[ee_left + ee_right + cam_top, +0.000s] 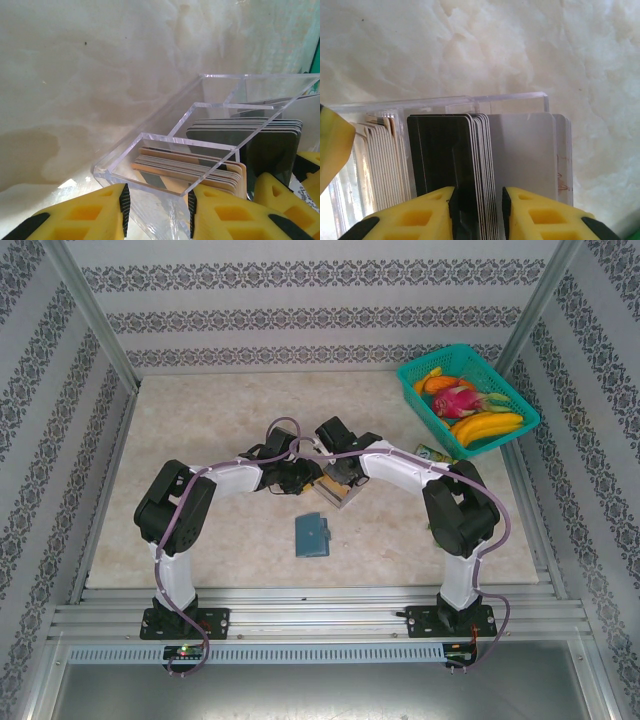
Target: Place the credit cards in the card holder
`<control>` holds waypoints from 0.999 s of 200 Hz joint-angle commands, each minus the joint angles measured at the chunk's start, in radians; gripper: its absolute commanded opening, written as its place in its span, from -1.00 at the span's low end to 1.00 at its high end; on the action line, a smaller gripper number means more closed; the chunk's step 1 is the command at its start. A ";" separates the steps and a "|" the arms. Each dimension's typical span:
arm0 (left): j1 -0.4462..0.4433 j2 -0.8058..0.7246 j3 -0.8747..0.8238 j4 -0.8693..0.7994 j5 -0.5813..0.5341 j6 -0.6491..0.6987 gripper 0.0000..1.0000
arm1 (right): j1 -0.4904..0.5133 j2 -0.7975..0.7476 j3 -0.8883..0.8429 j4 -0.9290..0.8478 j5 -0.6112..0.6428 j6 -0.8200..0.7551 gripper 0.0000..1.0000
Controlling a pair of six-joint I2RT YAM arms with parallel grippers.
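Observation:
The credit cards stand on edge in a clear tray at mid-table. Tan ones fill the end compartment, black ones the middle, whitish ones the far end. My right gripper reaches down from above the tray, its pads open around the stack of black cards. My left gripper clamps the tray's tan-card end between its pads. Both grippers meet over the tray, left and right. The card holder, a teal wallet, lies shut on the table just in front of them.
A teal basket of fruit sits at the back right corner. A green-yellow snack packet lies in front of it, beside the right arm. Patterned walls and metal posts close in the table on three sides.

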 commanded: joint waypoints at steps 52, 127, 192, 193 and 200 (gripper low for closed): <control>0.006 0.016 -0.036 -0.053 -0.014 0.006 -0.26 | 0.009 -0.020 -0.024 -0.003 0.121 -0.021 -0.37; 0.007 0.023 -0.039 -0.044 -0.009 0.000 -0.27 | 0.019 -0.029 -0.030 0.006 0.154 -0.043 -0.34; 0.007 0.029 -0.036 -0.041 -0.006 -0.002 -0.28 | 0.025 -0.034 -0.035 0.007 0.159 -0.044 -0.44; 0.007 0.029 -0.036 -0.041 -0.006 -0.002 -0.28 | 0.024 -0.035 -0.035 0.006 0.159 -0.044 -0.44; 0.007 0.030 -0.039 -0.039 -0.005 -0.001 -0.28 | 0.026 -0.035 -0.035 0.007 0.164 -0.045 -0.44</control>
